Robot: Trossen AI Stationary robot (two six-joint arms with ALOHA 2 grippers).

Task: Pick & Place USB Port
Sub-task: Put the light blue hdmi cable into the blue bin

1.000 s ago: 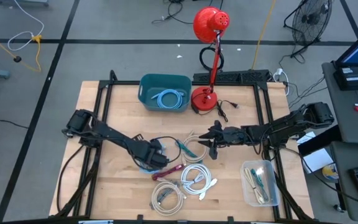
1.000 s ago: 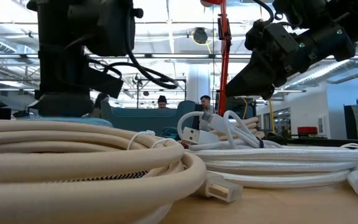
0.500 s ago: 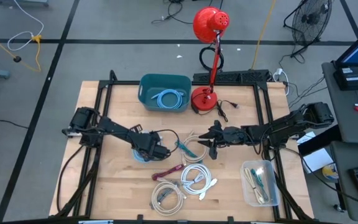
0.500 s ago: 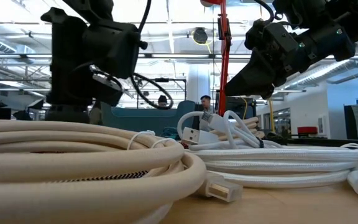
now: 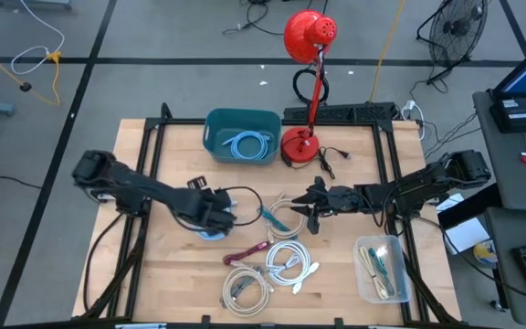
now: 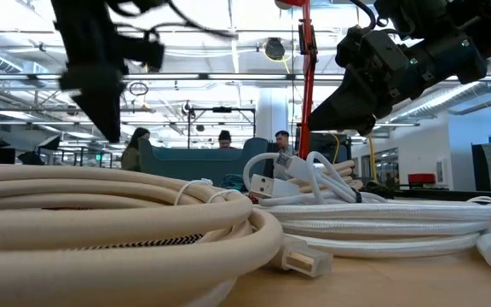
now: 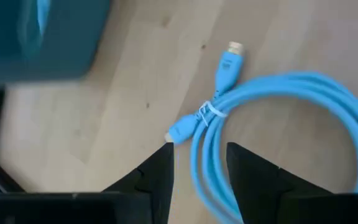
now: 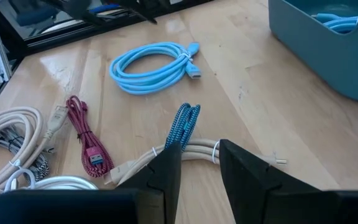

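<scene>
A light blue coiled USB cable (image 7: 278, 124) lies flat on the wooden table (image 5: 167, 274), tied with a white twist tie, its two plugs sticking out of the coil. My left gripper (image 7: 197, 149) hangs open above it and points steeply down, with nothing between its fingers; in the high view it (image 5: 215, 215) stands over the coil (image 5: 210, 231). My right gripper (image 8: 197, 168) waits open near the table's middle (image 5: 301, 208), above a blue braided cable (image 8: 184, 124). A teal bin (image 5: 242, 137) at the far side holds another blue cable (image 5: 249, 144).
A dark red cable (image 5: 245, 249), white coils (image 5: 286, 260) and a beige coil (image 5: 245, 283) lie near the front middle. A clear box (image 5: 382, 268) sits at the front right. A red desk lamp (image 5: 304, 91) stands beside the bin. Bare wood lies at the front left.
My left gripper has risen from low over the light blue cable and moved a little toward the table's far side, turning as it went. The cable stays on the table beneath it. My right arm has kept still.
</scene>
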